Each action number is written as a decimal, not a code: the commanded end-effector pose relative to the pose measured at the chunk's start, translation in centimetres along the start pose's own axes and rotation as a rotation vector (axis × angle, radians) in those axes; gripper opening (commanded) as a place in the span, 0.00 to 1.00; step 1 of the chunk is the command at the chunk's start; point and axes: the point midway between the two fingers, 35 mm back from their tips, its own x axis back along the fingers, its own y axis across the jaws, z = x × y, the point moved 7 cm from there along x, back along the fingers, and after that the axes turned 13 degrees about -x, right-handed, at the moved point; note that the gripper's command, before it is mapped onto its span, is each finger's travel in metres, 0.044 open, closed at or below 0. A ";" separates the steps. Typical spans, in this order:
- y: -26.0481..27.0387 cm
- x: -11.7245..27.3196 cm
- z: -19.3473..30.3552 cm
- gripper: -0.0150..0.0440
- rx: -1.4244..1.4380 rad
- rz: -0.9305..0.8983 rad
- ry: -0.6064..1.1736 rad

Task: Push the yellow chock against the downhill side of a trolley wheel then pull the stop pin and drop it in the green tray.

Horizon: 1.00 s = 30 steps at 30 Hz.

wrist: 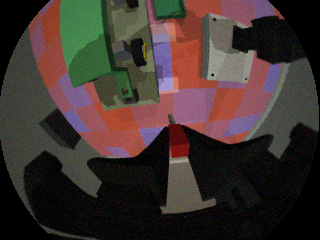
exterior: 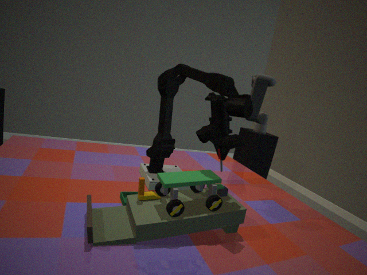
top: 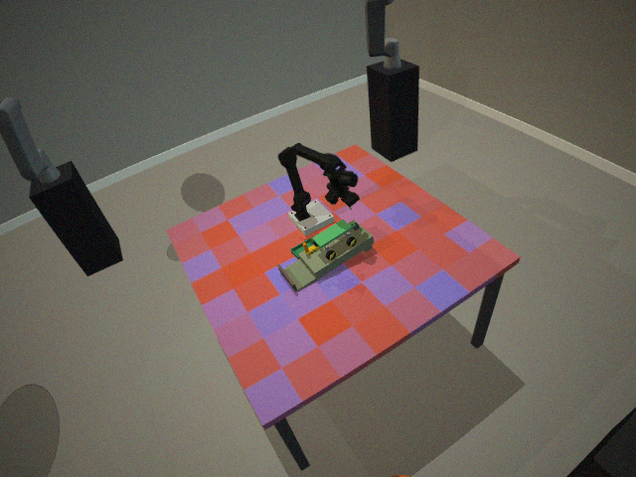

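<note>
So we've got the stop pin point(exterior: 219, 155) point(wrist: 178, 141) up in the air, its red head pinched between our nearly closed jaws point(exterior: 222, 155), with the metal tip pointing down. Our trolley point(top: 334, 234) point(exterior: 189, 178) point(wrist: 86, 42) is on the ramp point(top: 322, 264) point(exterior: 189, 226) point(wrist: 152, 85), and the yellow chock point(top: 311, 249) point(exterior: 149, 195) sits on its downhill side; we can't tell if it touches a wheel. The green tray point(top: 295, 251) point(exterior: 124, 198) point(wrist: 170, 9) is on the tabletop point(top: 328, 320) point(exterior: 38, 251) point(wrist: 195, 105) behind the ramp.
</note>
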 end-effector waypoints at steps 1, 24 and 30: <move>-1.0 -0.3 -0.5 0.25 -0.007 0.002 -0.006; 1.0 1.0 -6.4 0.25 -0.006 0.000 -0.012; 1.7 1.3 -8.4 0.25 -0.006 -0.001 -0.014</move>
